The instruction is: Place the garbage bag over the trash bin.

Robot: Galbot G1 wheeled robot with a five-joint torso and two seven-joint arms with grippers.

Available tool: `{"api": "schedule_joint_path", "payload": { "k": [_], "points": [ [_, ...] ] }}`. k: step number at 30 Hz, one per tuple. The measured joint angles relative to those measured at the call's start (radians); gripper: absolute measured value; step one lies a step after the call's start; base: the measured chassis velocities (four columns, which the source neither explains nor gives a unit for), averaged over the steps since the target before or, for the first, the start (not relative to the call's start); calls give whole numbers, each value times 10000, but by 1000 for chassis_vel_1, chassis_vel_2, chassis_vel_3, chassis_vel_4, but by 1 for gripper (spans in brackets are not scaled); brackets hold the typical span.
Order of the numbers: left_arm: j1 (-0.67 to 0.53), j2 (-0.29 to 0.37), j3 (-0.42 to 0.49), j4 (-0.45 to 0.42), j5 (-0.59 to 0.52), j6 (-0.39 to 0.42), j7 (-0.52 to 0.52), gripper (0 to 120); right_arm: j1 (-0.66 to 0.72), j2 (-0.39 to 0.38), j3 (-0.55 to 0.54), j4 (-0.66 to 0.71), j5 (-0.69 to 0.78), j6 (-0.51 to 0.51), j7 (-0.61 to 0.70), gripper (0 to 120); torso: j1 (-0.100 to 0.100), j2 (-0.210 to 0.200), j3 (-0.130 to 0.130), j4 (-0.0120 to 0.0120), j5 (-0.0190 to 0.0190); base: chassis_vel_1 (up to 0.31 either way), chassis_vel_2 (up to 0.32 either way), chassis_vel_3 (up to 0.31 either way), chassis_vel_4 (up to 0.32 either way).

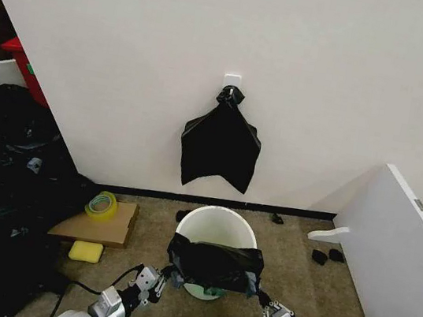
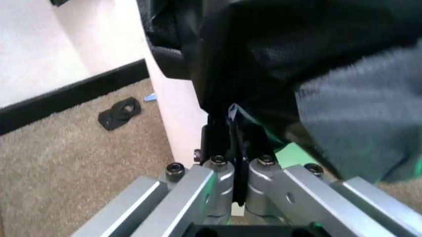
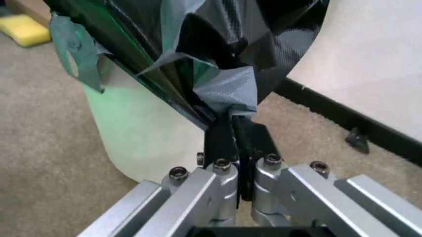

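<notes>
Left claw (image 1: 164, 276) | right claw (image 1: 260, 296) | both pinch garbage bag (image 1: 214, 263) at lower centre | you spread its mouth evenly, then lower over trash bin (image 1: 217, 225) rim.

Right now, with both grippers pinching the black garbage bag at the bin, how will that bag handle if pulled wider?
The garbage bag sags and creases between the left gripper and right gripper, so it is probably floppy and light. Its glossy film may slip from the shut fingers. The trash bin looks light and might shift.
</notes>
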Motion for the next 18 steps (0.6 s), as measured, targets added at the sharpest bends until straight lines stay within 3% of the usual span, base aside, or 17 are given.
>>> {"api": "schedule_joint_path", "payload": {
  "k": [7,10,12,18],
  "points": [
    [165,-22,-160,-363,-414,117,-304,0,-88,81,91,172,1072,622,-595,0,0,0,0,1,1,0,0,0,0],
    [266,41,-202,-544,-416,122,-501,0,-263,21,144,433,1289,735,-717,7,0,0,0,0,0,0,0,0,0],
    [416,138,-265,-811,-332,187,-810,3,-436,-34,244,653,1366,785,-797,20,0,0,0,1,1,0,0,0,0],
    [759,341,-407,-1138,28,365,-1495,22,-602,-85,414,641,1243,936,-952,39,0,0,0,1,1,0,0,0,0]
  ]
}}
